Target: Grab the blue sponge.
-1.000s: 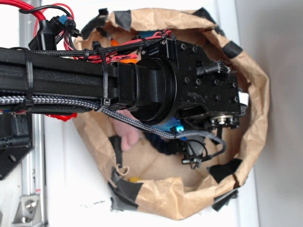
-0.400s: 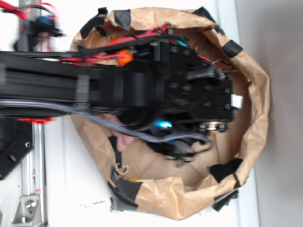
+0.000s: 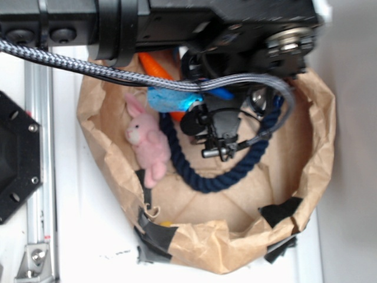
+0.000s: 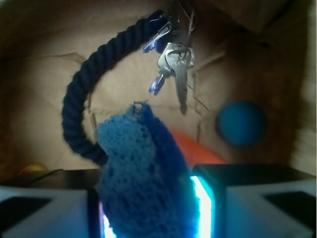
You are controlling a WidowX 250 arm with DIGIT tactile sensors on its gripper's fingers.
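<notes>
I've got the sponge (image 4: 141,168) pinched between the jaws. On the wrist cam it fills the gap between the two lit pads (image 4: 200,208), light-blue foam face toward the lens, darker blue edge on the right, standing up on end. Jaws are clamped on it w/ no slack visible on either side. Grip looks low on the block, near one end, so most of it sticks out past the fingertips; my guess is it could pivot if I swing fast.

From the ext cam the gripper (image 3: 194,103) is mostly hidden under the arm (image 3: 177,23) and the grey cable (image 3: 118,73), but the sponge (image 3: 168,99) shows as a light-blue strip near the top of the bag (image 3: 321,135), above the bag floor rather than lying on it. Can't tell exactly how high.

Rest of the bag: navy rope (image 3: 227,171) curled across the floor, keys (image 4: 173,62) hanging at its far end, pink bunny (image 3: 147,141) on the left, carrot (image 3: 156,65) just behind the sponge, teal ball (image 4: 241,123) off to the right on wrist cam. Rope loop sits close under the sponge, apart as far as I can see.

Grab looks done to me. Next I'd lift straight up, slow, so the bag wall and the rope don't snag the overhang.
</notes>
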